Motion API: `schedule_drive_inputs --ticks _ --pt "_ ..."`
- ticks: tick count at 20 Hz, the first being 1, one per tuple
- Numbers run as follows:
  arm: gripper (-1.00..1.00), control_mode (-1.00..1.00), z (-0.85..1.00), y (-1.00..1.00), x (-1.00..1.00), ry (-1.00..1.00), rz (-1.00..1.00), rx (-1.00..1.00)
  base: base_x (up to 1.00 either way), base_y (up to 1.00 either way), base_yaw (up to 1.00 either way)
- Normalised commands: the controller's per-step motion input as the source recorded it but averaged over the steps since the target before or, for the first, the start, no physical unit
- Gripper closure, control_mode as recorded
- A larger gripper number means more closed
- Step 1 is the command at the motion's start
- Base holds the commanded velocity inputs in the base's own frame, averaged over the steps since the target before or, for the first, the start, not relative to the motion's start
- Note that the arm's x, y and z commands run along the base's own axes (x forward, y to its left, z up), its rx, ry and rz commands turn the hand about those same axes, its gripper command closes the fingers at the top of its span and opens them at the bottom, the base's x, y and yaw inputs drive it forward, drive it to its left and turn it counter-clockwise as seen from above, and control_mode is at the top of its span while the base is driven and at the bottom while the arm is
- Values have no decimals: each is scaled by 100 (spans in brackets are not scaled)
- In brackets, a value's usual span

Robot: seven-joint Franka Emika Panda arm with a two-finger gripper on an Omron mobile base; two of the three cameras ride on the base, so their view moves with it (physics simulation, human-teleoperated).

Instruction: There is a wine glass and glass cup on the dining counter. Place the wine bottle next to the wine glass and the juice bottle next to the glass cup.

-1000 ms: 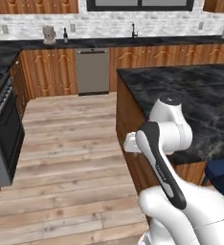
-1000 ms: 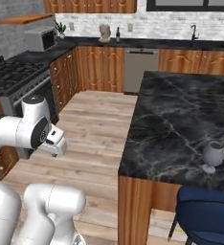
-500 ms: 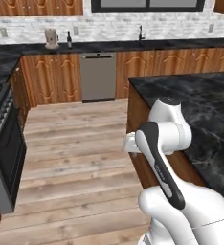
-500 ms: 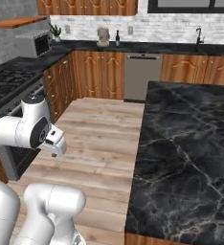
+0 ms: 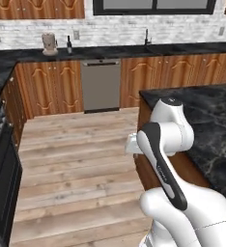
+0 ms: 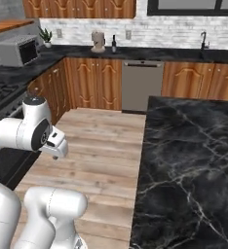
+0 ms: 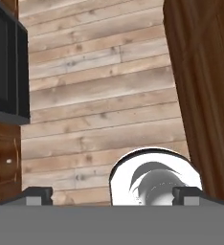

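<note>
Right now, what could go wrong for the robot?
The folded arm sits close to the corner of the dining counter, so driving or swinging could bump its wooden edge. The gripper is open and empty, looking down at the wooden floor. A small dark bottle stands far off on the back worktop, still a drive away.

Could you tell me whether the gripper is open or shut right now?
Open: in the hand view the gripper has its two fingertips far apart, nothing between them.

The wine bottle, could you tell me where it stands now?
The wine bottle stands on the far worktop in the right base view, beside a pale coffee machine.
</note>
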Motion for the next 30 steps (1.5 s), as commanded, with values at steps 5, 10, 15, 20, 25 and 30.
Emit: schedule_drive_inputs --ticks 5,10,15,20,25,30 --pt "-100 100 0 0 0 0 0 0 94 34 0" --pt "-100 100 0 0 0 0 0 0 94 32 0" --pt "-100 100 0 0 0 0 0 0 94 30 0" --pt "-100 100 0 0 0 0 0 0 94 34 0" --pt "-100 100 0 0 0 0 0 0 93 38 0" --pt "-100 100 0 0 0 0 0 0 93 33 0"
